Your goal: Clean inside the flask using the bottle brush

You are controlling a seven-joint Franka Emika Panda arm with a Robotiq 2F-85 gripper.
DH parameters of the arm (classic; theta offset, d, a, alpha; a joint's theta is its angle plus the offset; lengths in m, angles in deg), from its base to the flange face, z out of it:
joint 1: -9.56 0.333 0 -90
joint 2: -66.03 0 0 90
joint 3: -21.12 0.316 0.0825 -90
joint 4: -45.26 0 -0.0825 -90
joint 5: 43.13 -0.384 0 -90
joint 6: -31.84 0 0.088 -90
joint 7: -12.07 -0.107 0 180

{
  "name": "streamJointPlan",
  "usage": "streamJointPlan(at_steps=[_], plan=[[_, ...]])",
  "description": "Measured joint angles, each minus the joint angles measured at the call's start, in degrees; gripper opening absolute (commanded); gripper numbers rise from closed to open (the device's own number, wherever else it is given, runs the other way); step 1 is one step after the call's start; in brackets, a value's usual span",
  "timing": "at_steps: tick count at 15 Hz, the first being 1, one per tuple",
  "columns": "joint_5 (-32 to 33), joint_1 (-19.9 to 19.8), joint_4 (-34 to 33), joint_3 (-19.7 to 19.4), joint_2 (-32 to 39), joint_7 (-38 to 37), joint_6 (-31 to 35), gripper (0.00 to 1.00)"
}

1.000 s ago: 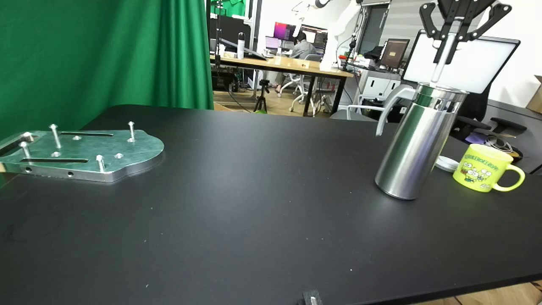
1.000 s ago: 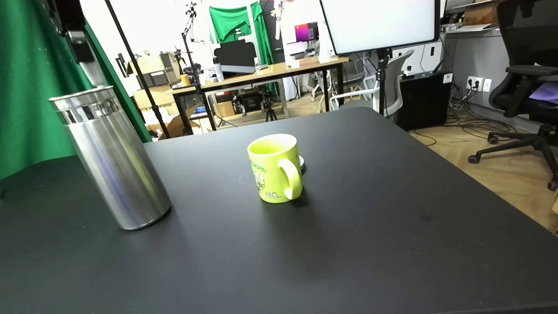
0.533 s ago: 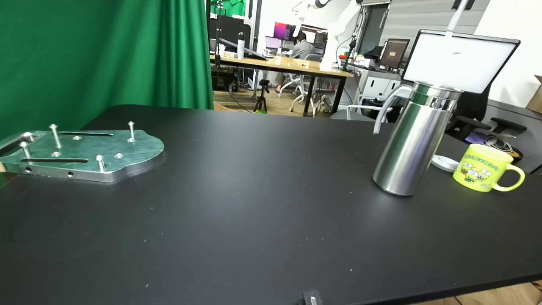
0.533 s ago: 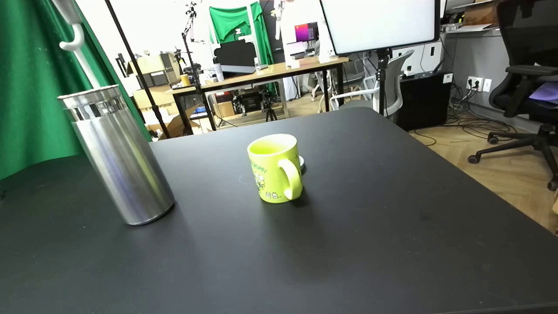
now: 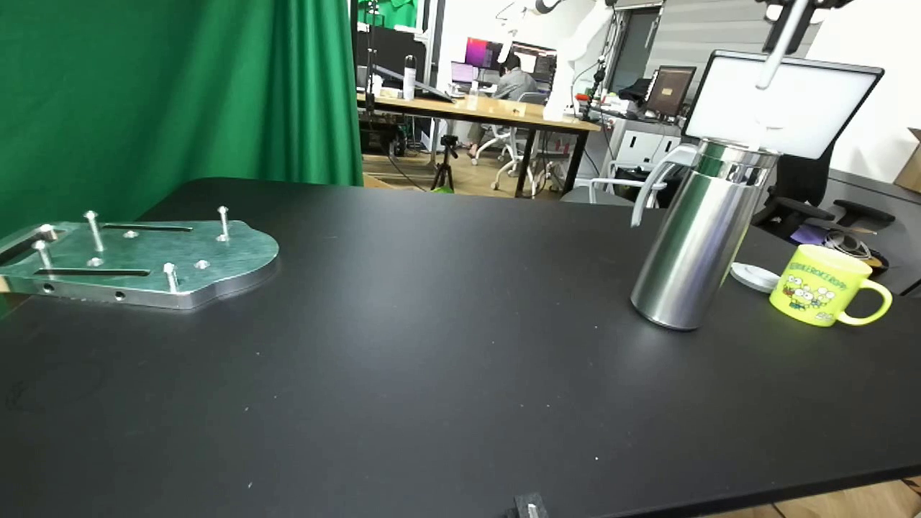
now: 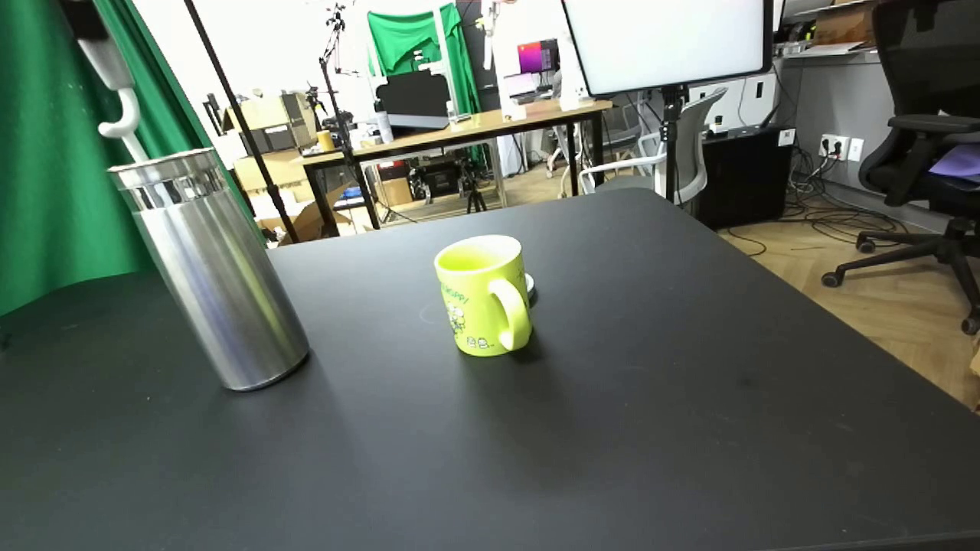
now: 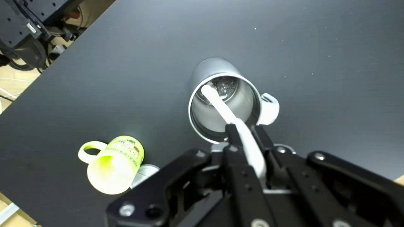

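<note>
Scrubbing the flask (image 5: 699,241), apparently.
The brush (image 7: 228,114) is pinched by the nearly closed gripper (image 7: 246,130); up-and-down strokes seem called for.

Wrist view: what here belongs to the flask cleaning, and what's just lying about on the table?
For the job:
brushed-steel flask
white bottle brush
gripper, holding the brush

Just lying about:
yellow-green mug
round disc beside the mug, partly hidden, possibly a lid

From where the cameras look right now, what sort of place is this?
Probably a robotics lab: in an exterior view, a white robot arm, computer monitors and a tripod appear beyond the black table.
</note>
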Motion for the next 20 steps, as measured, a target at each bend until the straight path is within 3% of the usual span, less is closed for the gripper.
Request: streamJointPlan(at_steps=[4, 5, 6, 14, 16, 18, 20], plan=[[0.0, 0.05, 1.63, 0.0, 3.3, 0.02, 1.25, 0.04], [0.0, 0.05, 1.74, 0.0, 4.07, 0.02, 1.44, 0.4], [0.0, 0.05, 1.78, 0.0, 4.73, 0.02, 1.5, 0.4], [1.25, -0.09, 0.1, -0.27, 3.63, 0.02, -1.22, 0.95], [1.5, -0.23, -1.12, -0.56, 1.37, 0.16, -3.27, 1.0], [1.84, -0.52, -2.01, -0.93, -1.12, 0.35, -5.31, 0.96], [1.96, -1.07, -2.22, -1.22, -2.76, 1.12, -7.43, 1.0]])
